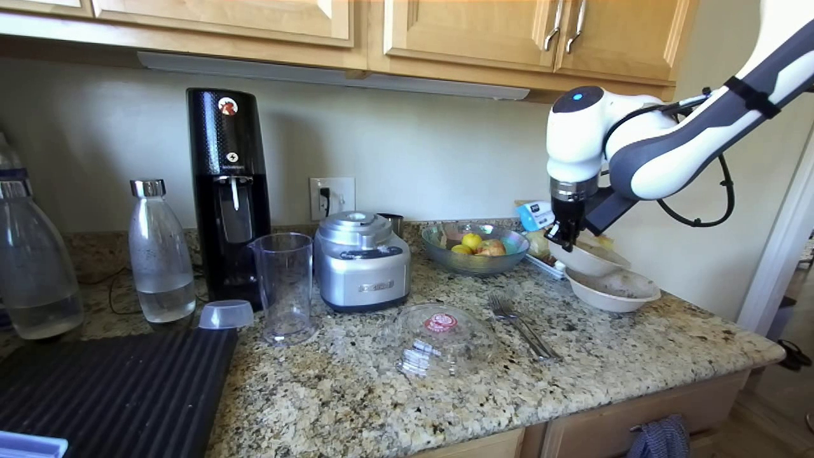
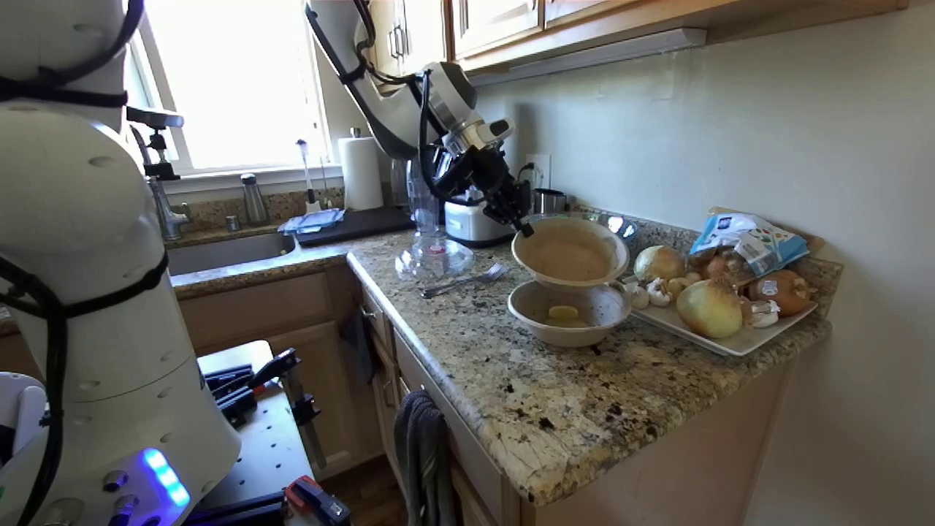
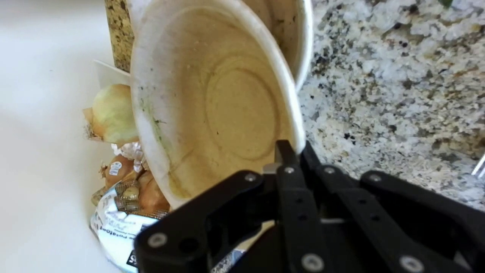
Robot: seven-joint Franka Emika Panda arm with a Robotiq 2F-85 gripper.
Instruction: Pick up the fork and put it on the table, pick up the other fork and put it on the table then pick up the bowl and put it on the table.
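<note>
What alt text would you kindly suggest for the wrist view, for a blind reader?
A black gripper pinches a stained, off-white bowl by its rim. A second bowl is partly hidden behind it; granite countertop fills the right, an onion and printed bag the left.

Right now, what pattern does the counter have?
Speckled: the counter is beige and brown with black flecks. It shows best in an exterior view.

Fork [image 3: 479,167], perhaps, mostly outside wrist view

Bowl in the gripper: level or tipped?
Tipped. In an exterior view the held bowl slants, its rim lower on the side away from the gripper.
</note>
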